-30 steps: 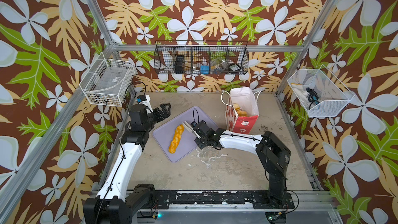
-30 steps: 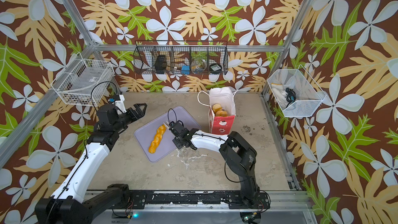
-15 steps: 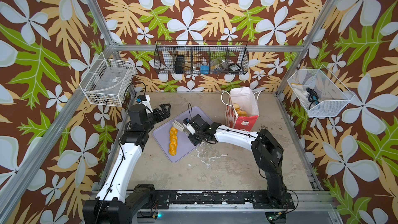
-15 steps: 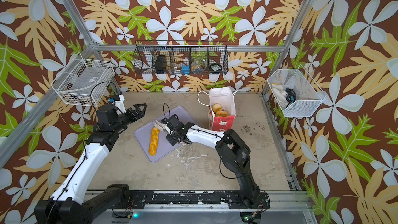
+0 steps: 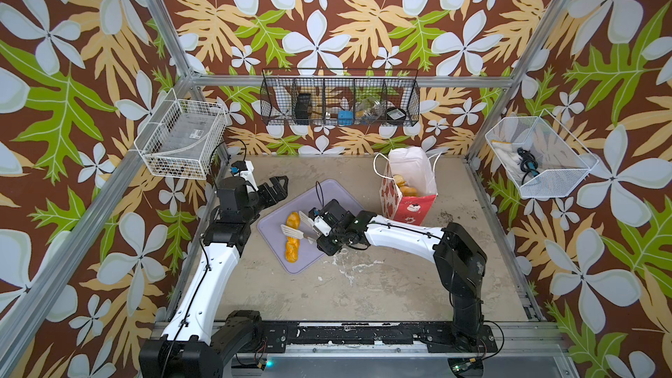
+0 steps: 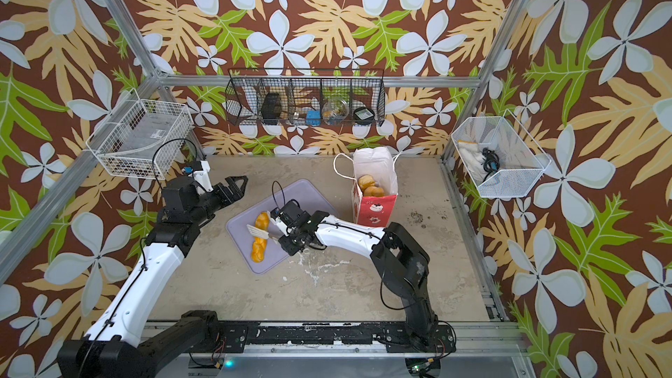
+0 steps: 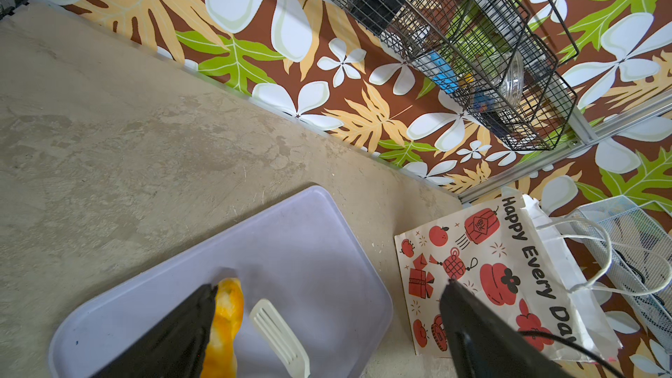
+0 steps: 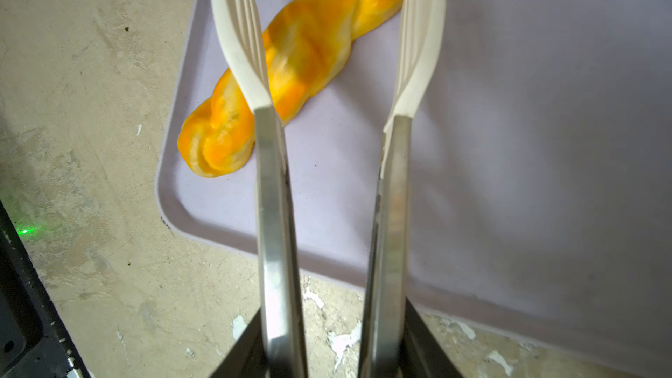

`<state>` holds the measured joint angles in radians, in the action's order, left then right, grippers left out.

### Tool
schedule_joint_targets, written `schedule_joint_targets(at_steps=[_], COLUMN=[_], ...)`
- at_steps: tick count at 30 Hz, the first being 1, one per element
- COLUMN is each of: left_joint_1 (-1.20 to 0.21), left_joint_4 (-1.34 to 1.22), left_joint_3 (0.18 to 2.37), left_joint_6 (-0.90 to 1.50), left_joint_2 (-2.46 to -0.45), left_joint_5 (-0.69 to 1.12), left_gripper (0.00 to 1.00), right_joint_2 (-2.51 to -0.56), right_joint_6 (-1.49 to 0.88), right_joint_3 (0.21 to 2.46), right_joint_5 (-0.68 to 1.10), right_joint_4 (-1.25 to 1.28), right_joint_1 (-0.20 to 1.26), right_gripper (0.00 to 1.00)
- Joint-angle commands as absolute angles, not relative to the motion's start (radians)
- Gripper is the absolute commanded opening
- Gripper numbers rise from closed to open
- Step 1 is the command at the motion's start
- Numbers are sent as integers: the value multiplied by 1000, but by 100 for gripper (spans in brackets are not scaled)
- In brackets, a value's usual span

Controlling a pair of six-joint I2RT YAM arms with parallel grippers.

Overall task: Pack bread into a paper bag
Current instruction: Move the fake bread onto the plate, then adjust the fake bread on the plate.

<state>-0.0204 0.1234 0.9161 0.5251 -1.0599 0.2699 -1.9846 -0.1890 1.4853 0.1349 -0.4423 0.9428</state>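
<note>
- While easing the right tool, though gripping the tongs, spreading their blades over the twisted braid: likely readying a pinch.
- Seeing that twisted braid turned from diagonal, lying on the lavender tray, long axis running near-to-far.
- Keeping the left tool gaping, empty.

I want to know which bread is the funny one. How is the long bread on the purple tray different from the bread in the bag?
The long bread is a twisted braid; the bread in the bag is round buns. The long bread lies flat on the purple tray; the bread in the bag sits inside the red paper bag. The tongs reach over the long bread; none reach the bread in the bag. Both are golden-orange.
</note>
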Motion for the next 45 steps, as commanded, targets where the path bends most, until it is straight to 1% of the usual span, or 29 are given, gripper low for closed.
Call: schedule_joint_targets(at_steps=[1, 4, 6, 8, 10, 13, 20, 25, 27, 28, 30, 33, 35, 40, 45], left_joint_1=[-20, -20, -20, -20, -20, -20, -19, -20, -20, -20, -20, -20, -20, -20, -20], left_joint_4=[117, 118, 121, 126, 129, 130, 133, 133, 132, 132, 132, 130, 130, 128, 128], left_joint_3=[911, 908, 906, 905, 904, 904, 908, 910, 911, 911, 914, 913, 914, 914, 913], left_joint_6=[520, 521, 519, 517, 514, 512, 509, 509, 509, 508, 507, 509, 509, 510, 509], left_joint_2=[-1050, -1040, -1035, -1030, -1026, -1024, -1024, -1023, -1026, -1026, -1029, -1032, -1032, -1033, -1033], left_joint_5=[270, 267, 264, 257, 251, 247, 244, 242, 244, 244, 245, 247, 248, 250, 252], left_gripper=[100, 100, 100, 100, 100, 100, 100, 100, 100, 100, 100, 100, 100, 100, 100], right_joint_2=[-2018, -2065, -2088, -2106, -2126, -2147, -2116, -2069, -2054, -2046, -2016, -1974, -1961, -1929, -1917], right_joint_6=[-210, -213, -216, -217, -215, -209, -203, -183, -175, -176, -177, -189, -201, -231, -254], right_joint_3=[1538, 1595, 1617, 1641, 1664, 1685, 1658, 1620, 1597, 1587, 1557, 1523, 1515, 1492, 1461], right_joint_5=[166, 148, 136, 110, 67, -1, -239, -371, -390, -381, -340, -279, -257, -186, -164], right_joint_4=[-464, -502, -515, -531, -560, -591, -602, -612, -605, -596, -567, -536, -537, -543, -547], right_joint_1=[952, 957, 956, 957, 957, 957, 935, 908, 900, 896, 893, 894, 894, 893, 895], right_gripper=[48, 47, 43, 32, 16, 0, 0, 0, 0, 6, 29, 45, 49, 56, 56])
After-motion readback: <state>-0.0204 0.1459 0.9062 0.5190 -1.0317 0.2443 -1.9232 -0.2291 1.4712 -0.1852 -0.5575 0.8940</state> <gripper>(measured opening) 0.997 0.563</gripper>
